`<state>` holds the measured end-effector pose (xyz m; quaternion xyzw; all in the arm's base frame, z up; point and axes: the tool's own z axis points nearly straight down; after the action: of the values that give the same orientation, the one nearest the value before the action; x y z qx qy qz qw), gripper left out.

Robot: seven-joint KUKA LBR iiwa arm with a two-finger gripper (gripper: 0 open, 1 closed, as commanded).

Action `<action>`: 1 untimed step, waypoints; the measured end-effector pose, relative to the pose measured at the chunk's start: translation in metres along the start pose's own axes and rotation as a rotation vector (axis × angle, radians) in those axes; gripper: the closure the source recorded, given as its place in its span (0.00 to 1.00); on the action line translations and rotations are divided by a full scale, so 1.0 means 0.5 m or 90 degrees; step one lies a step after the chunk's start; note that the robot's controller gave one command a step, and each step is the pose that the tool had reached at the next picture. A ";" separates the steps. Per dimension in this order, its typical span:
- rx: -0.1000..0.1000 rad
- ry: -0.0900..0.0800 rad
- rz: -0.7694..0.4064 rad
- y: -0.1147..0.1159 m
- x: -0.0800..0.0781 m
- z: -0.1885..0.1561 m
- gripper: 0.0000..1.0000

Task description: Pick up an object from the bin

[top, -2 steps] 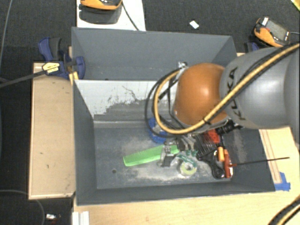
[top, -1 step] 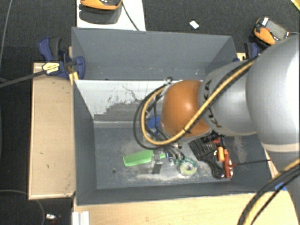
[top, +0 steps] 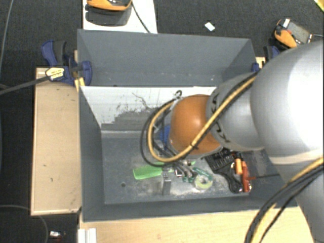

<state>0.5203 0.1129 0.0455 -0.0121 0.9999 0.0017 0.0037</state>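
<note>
- While the gripper (top: 170,180) hangs low under its orange cover (top: 190,123), I cannot tell whether the fingers are apart or closed, or hold anything.
- A flat green piece (top: 147,172) lies just beside them on the bin (top: 116,196) floor; a pale ring (top: 204,183) and a black-and-orange tool (top: 235,175) lie on the other side.
- Best to centre on one item before closing.
</note>
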 end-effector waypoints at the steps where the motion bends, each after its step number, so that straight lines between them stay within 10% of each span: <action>1: 0.000 0.000 0.010 -0.028 0.050 -0.052 0.00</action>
<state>0.4952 0.0985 0.0711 -0.0043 1.0000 0.0019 0.0034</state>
